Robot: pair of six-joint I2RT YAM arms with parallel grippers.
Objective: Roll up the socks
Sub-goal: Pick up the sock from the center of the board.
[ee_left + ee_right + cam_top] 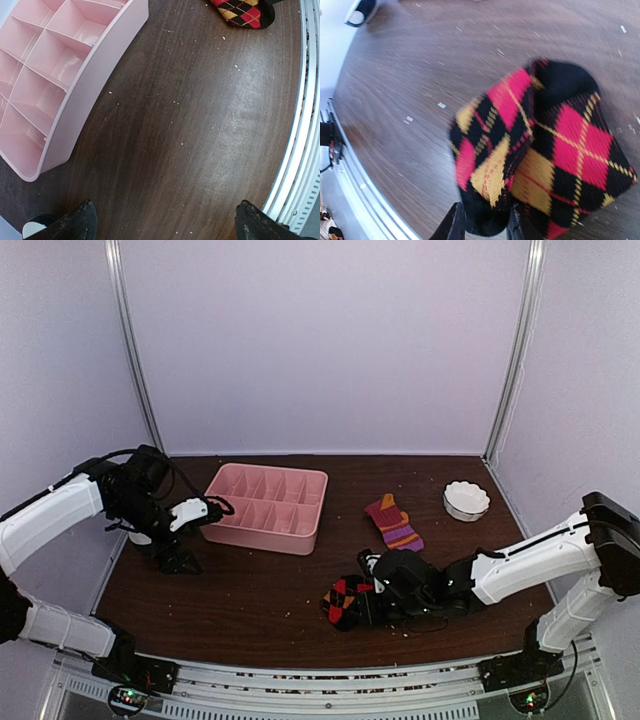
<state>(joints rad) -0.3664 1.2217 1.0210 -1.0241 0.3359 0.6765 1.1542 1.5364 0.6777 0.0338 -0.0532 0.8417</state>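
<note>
The right pincer (366, 598) sits low over the near middle of the dark wooden table (250, 590), clenched on the argyle sock (342, 602), a black, red and yellow bundle folded over on itself. In the right wrist view the black edge of that sock (540, 145) is pinched between the two fingers (454, 225), and the rest of the fabric bulges forward from the tips, its lower part resting on the tabletop. The striped sock (393, 523), purple and orange with a dark red end, lies flat farther back, apart from the pincer and between the pink divided tray (262, 533) and the small white fluted bowl (466, 500). The left pincer (165, 220) hangs released over bare wood at the left, its fingers spread wide, just beside the tray's near corner (90, 95) and well apart from both socks.
</note>
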